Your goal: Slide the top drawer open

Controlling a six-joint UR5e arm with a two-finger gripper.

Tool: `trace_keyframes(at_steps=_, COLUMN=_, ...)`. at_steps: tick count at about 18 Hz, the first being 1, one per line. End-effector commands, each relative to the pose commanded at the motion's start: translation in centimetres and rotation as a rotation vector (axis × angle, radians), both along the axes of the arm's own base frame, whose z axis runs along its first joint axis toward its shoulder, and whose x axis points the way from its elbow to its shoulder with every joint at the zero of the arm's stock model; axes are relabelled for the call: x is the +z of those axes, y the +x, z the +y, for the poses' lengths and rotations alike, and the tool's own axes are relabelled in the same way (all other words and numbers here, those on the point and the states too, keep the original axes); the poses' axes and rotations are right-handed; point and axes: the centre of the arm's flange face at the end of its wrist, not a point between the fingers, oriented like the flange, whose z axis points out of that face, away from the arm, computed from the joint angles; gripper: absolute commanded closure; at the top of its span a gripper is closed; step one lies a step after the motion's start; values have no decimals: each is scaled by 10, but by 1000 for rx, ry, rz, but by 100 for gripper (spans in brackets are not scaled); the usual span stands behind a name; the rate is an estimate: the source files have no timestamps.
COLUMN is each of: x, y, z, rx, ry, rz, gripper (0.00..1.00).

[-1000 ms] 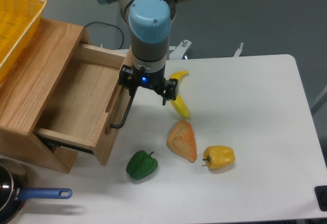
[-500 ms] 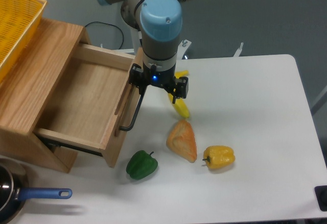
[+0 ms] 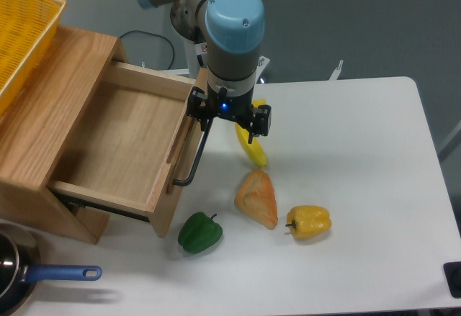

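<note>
**Top drawer pulled well out, pull looked close to done**

The top drawer (image 3: 119,143) stood drawn far out of the wooden cabinet (image 3: 43,114) at the left of the tabletop (image 3: 360,186), its shallow box open to view and bare inside. Its front panel faced the middle of the tabletop, with the black bar handle (image 3: 193,159) running along it. The end effector (image 3: 216,118) hung at the upper end of that handle, its fingers apparently either side of the bar; they were open and did not pinch the bar.

Judged from how much of the box showed, the opening itself seemed largely achieved. What remained, most likely, was a little more travel if the slides allowed it, then lifting clear of the handle.

The lower corner of the drawer front lay just beside a green pepper (image 3: 199,232). A banana (image 3: 252,143) sat close behind the end effector, with a piece of bread (image 3: 257,197) and a yellow pepper (image 3: 309,222) further out. A yellow basket (image 3: 21,35) rested on the cabinet top, and a blue-handled pan (image 3: 43,276) sat at the near left edge
</note>
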Motion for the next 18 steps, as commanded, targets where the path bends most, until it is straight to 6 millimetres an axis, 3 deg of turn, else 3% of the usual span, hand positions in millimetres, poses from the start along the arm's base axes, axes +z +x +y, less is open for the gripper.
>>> trace_keyframes(at_steps=4, x=15, y=-6, z=-12, rx=21, ry=23, rz=18, gripper=0)
trace_keyframes(at_steps=9, x=35, y=-29, z=-26, rx=38, ry=55, rz=54, gripper=0)
trace_keyframes(at_steps=13, x=27, y=-48, z=-29, rx=-58, ry=68, rz=96, gripper=0)
trace_keyframes(at_steps=15, x=25, y=-67, z=-32, rx=-33, ry=105, rz=136, gripper=0)
trace_keyframes(at_steps=18, x=23, y=-77, z=-35, rx=-39, ry=122, rz=137, gripper=0)
